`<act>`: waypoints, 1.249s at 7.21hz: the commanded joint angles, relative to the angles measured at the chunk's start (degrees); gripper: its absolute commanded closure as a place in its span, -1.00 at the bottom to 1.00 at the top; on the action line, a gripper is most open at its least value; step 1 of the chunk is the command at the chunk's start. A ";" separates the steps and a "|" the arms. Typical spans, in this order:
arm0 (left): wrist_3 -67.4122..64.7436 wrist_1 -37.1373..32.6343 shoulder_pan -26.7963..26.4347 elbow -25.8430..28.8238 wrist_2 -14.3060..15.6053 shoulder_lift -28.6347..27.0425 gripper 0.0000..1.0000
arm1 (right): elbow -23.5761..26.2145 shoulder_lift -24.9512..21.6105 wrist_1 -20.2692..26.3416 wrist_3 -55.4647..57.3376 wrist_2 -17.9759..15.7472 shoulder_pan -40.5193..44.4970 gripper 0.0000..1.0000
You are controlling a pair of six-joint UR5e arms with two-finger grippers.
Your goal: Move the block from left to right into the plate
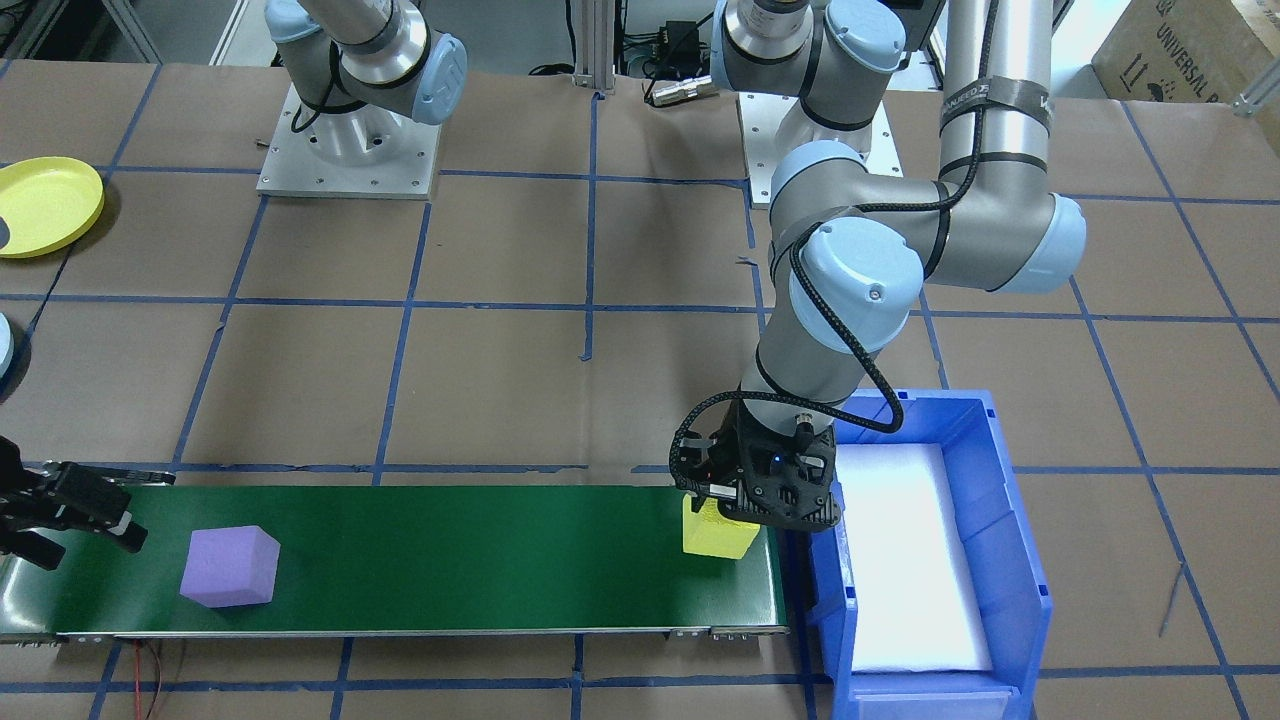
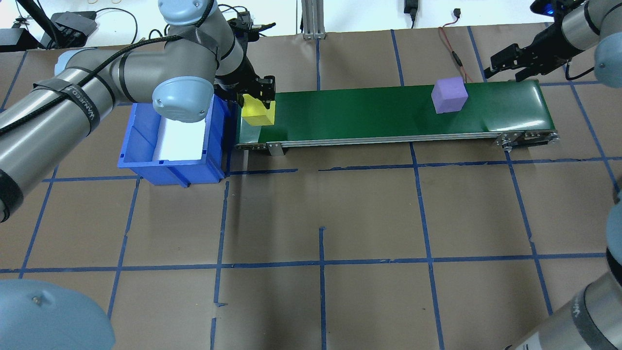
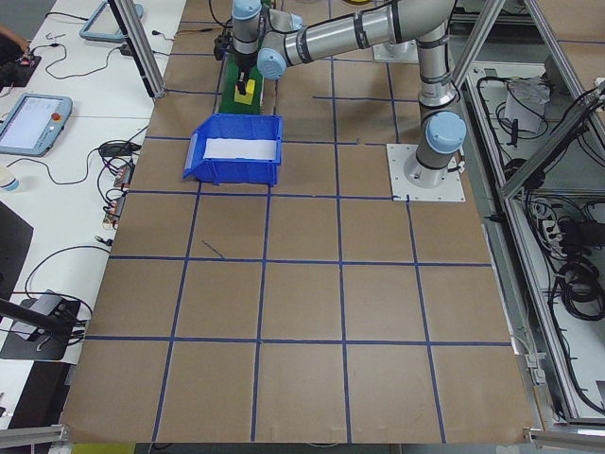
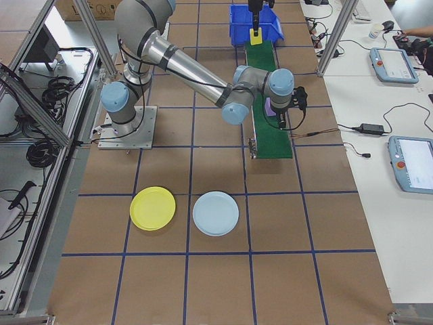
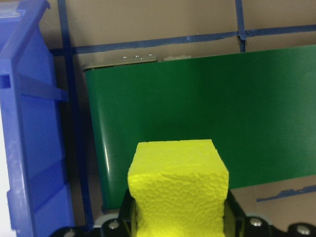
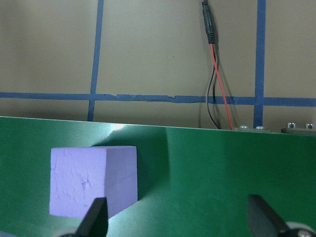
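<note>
Left gripper [image 2: 256, 97] clamping yellow block [image 2: 259, 113], arm bent downward

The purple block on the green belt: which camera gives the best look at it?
The right wrist-mounted view: the purple block is at its lower left, foam texture clear, resting on the green belt. Overhead and front-facing views show it smaller, alone near the belt's end by the right gripper. Exterior right shows only a sliver; exterior left and left wrist-mounted show nothing.

Yellow foam cube [image 5: 177, 185]: pebbled surface, upright, clamped between the left gripper [image 2: 252, 97] fingers over the green belt's end. Purple foam cube [image 6: 94, 180]: upright on belt, just ahead of the spread right gripper [image 6: 175, 217], toward one finger. Yellow plate [image 4: 153, 208]: round, rimmed, flat, far from both grippers.
</note>
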 commanded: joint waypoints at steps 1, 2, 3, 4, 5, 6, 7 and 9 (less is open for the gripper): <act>0.03 2.35 0.09 0.27 0.07 -1.13 -0.70 | 0.01 0.33 0.00 1.28 0.24 0.08 -1.00; 0.02 3.67 0.00 0.53 0.15 -1.57 -0.94 | 0.10 0.77 -0.09 1.19 0.15 0.08 -1.00; -0.15 4.03 0.00 1.14 0.33 -1.49 -1.00 | 0.10 0.86 -0.09 1.28 -0.03 0.16 -1.00; -0.41 4.03 0.09 1.23 0.51 -1.49 -1.00 | 0.27 0.77 -0.09 1.71 -0.03 0.77 -1.00; -0.50 3.95 0.09 1.93 0.59 -1.06 -1.00 | 0.36 1.38 -0.35 1.63 -0.64 0.78 -1.00; -0.33 0.99 0.00 2.46 0.86 0.86 -1.00 | 0.36 1.56 -0.44 1.72 -1.60 0.78 -1.00; -0.24 -4.26 0.09 2.55 1.21 4.01 -1.00 | 0.28 2.61 -0.61 1.72 -2.22 0.78 -1.00; 0.37 -15.78 0.79 2.55 2.62 12.70 -1.00 | 0.19 3.05 -0.61 1.72 -3.36 0.78 -1.00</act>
